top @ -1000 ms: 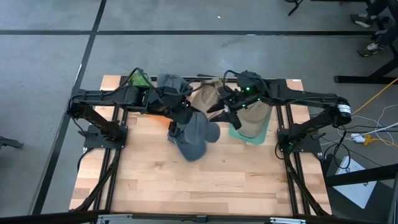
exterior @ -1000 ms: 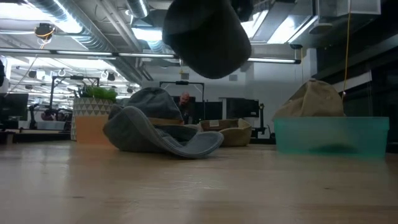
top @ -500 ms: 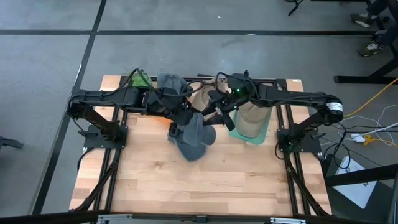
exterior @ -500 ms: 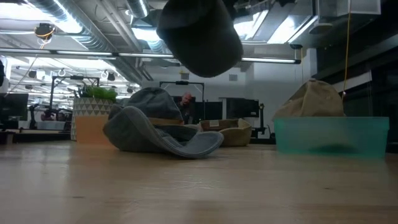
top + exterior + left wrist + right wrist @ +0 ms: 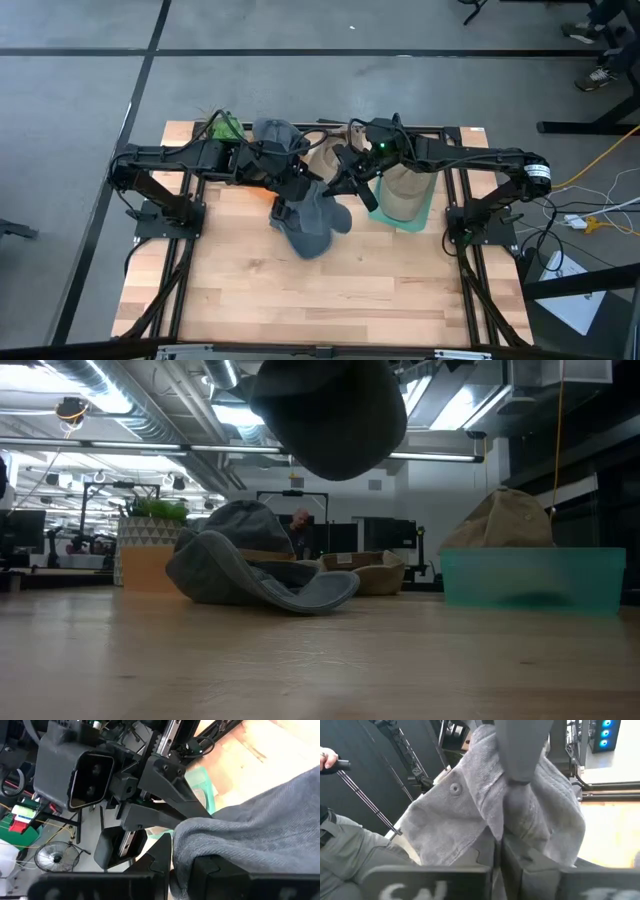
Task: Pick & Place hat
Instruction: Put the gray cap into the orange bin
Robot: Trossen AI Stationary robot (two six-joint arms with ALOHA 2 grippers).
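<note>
Both grippers – left & right – clamp the grey hat aloft; uneven pull btwn arms could tear it loose – short of the bin.

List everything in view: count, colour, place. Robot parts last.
held hat: 1, grey, lifted above table centre, gripped by both arms
grey hat: 1, lying on the table at the back, left of centre
tan hat: 1, flat on the table at the back centre
bin: 1, teal, back right, holding a tan hat
planter: 1, patterned with green plant, back left corner
table: 1, light wood
people: at least 2, one in grey clothing, beyond the table
left gripper: shut on held hat
right gripper: shut on held hat
</note>
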